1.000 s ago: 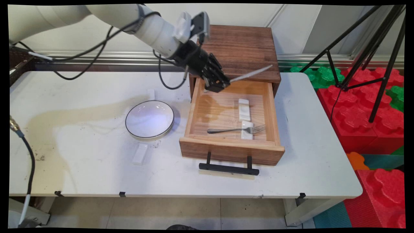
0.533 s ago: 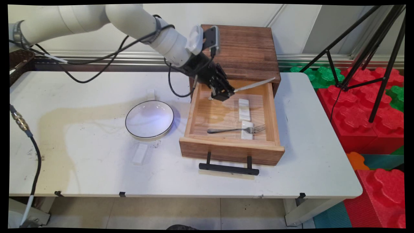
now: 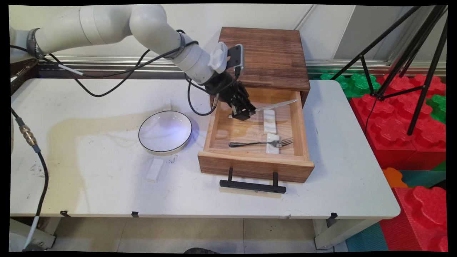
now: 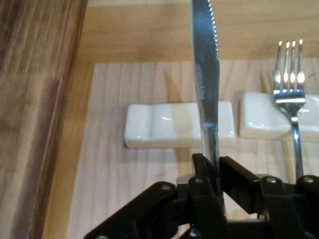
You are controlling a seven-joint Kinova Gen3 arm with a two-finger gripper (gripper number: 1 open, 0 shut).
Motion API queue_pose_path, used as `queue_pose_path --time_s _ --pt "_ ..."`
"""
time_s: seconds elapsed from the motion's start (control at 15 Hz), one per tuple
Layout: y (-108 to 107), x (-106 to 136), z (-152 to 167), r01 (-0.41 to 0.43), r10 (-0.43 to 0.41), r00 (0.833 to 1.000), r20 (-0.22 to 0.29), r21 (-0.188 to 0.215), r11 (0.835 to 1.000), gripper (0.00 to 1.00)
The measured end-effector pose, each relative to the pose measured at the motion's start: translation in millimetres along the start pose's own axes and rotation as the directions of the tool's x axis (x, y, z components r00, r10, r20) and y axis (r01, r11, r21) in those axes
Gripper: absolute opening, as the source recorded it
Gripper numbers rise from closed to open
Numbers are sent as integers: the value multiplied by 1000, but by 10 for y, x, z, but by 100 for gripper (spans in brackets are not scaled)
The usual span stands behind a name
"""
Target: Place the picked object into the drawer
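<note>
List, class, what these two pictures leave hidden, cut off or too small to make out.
1. Knife: its tip runs off the hand view's top edge; its handle is hidden inside the hand.
2. Fork: in the hand view its handle disappears behind the hand's linkage.
3. Small white block behind the bowl, main view: too small to identify.
4. Drawer: its inner front corner is hidden by its front wall.

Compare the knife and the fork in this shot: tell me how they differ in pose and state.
The knife is clamped in the gripper and hangs in the air over the open drawer; the fork lies free on the drawer's floor. The knife's blade crosses above the far white rest without settling on it; the fork's tines sit on the near white rest. Both are plain metal cutlery with their tips toward the drawer's right side.
</note>
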Motion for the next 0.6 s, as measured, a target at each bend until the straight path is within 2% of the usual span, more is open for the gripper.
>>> queue_pose_path --time_s 0.6 --pt "-5 -126 228 -8 8 999 48 -10 1000 0"
